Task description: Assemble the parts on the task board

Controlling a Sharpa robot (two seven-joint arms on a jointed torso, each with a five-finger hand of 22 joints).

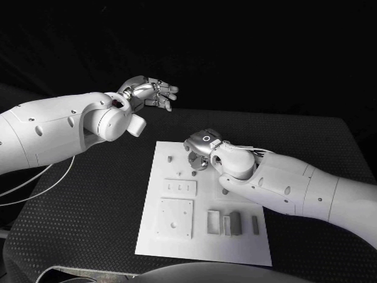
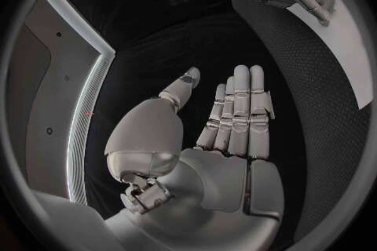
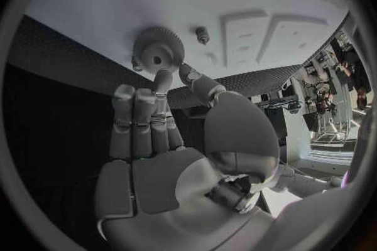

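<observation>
The white task board point(image 1: 240, 244) lies in the middle of the black table. My right hand point(image 1: 204, 147) hovers low over its far end. In the right wrist view its thumb and one fingertip point(image 3: 163, 80) touch the rim of a toothed gear point(image 3: 157, 50) that sits against the board point(image 3: 87, 0); I cannot tell whether they grip it. A small peg point(image 3: 203, 33) stands beside the gear. My left hand point(image 1: 150, 93) is raised beyond the board's far left corner, fingers slightly curled and close together, holding nothing point(image 2: 235, 113).
On the board's near half lie a square plate point(image 1: 176, 217), a smaller slotted plate point(image 1: 180, 187) and upright blocks point(image 1: 225, 223). Black matting point(image 1: 86, 200) surrounds the board. A cable point(image 1: 36, 183) hangs under the left arm.
</observation>
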